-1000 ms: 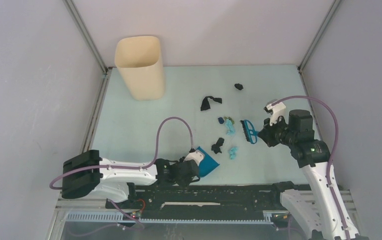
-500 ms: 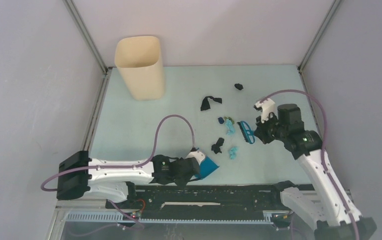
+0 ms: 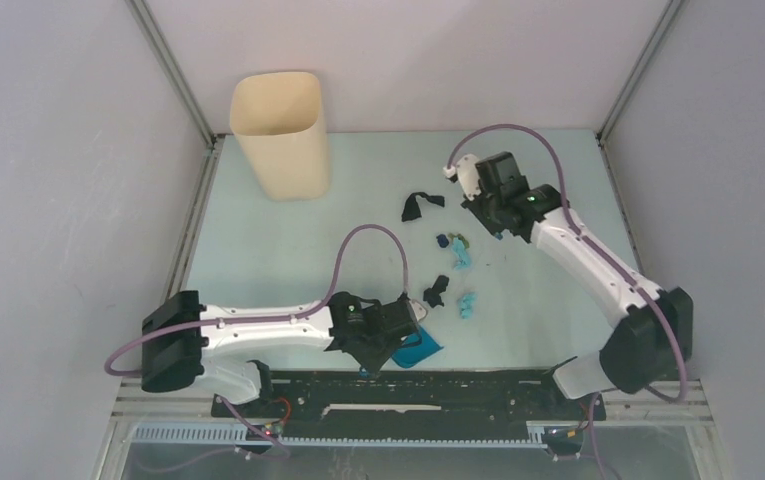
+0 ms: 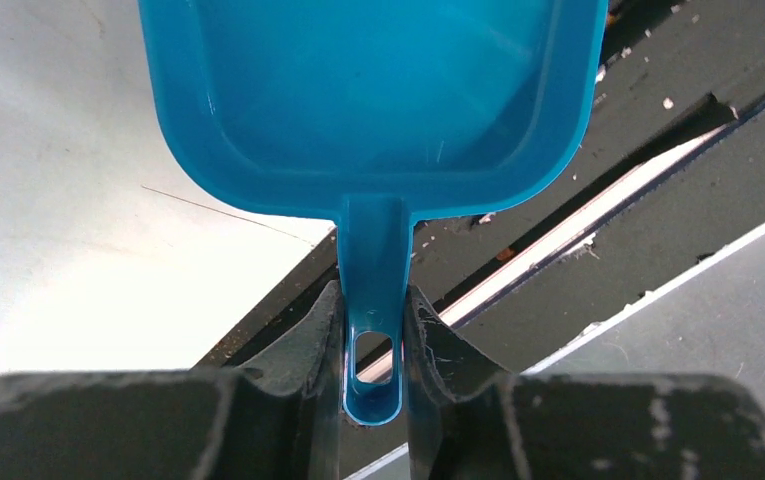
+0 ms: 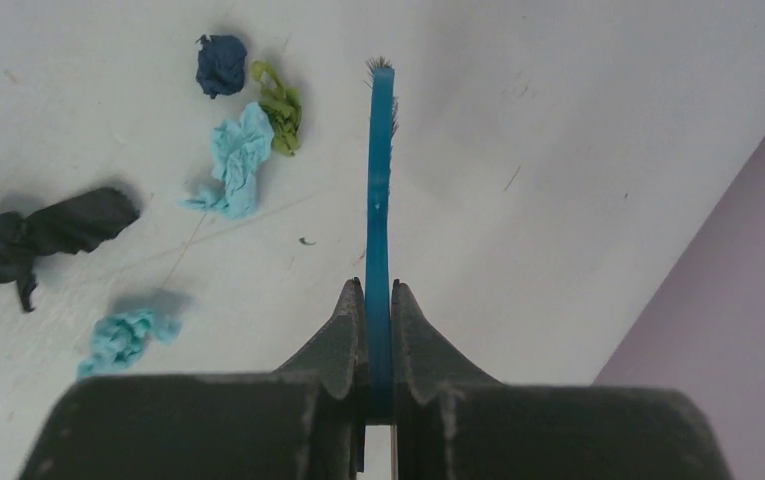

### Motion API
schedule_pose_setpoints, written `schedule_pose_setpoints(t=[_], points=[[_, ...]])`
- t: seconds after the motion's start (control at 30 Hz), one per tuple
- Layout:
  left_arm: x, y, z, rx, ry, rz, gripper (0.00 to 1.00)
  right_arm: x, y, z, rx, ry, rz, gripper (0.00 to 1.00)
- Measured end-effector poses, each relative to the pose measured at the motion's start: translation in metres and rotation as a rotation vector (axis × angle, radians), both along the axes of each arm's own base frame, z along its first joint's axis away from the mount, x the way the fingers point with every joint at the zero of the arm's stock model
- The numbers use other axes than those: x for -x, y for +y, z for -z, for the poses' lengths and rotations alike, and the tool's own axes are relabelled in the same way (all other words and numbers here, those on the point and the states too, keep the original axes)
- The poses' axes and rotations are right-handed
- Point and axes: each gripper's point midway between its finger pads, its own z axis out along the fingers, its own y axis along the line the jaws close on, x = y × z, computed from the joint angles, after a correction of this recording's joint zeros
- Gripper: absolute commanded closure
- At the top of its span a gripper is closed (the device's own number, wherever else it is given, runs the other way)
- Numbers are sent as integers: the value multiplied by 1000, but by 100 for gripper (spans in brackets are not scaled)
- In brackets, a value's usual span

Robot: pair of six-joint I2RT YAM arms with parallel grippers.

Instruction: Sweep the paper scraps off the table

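Note:
Paper scraps lie mid-table (image 3: pixel 288 250): a black one (image 3: pixel 418 205), dark blue (image 3: pixel 442 240), green (image 3: pixel 461 241), light blue (image 3: pixel 461 257), black (image 3: pixel 436 291) and light blue (image 3: pixel 468 304). My right gripper (image 3: pixel 495 220) is shut on the blue brush (image 5: pixel 379 170), which is held edge-on just right of the dark blue (image 5: pixel 220 65), green (image 5: pixel 280 105) and light blue (image 5: pixel 238 160) scraps. The arm hides most of the brush in the top view. My left gripper (image 3: pixel 403 343) is shut on the handle of the blue dustpan (image 3: pixel 420 352) at the front edge. The dustpan (image 4: pixel 373 100) shows empty.
A beige bin (image 3: pixel 280 135) stands at the back left. The black frame rail (image 4: pixel 658 180) runs under the dustpan along the front edge. Walls close in the left, back and right sides. The right arm reaches across the table's right half.
The right arm swung from the right side to the back centre with the brush and now covers the far black scrap. The left gripper rose a little and turned the dustpan toward the front rail.

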Motion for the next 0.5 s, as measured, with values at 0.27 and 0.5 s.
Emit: schedule_pose_setpoints(t=[0.27,0.5], points=[[-22,0,6,-23,8,-72,98,-32,30,36,120,45,-60,100],[-34,-7,13,-37,7,-77,98,-35,66,62,152,116,-153,100]])
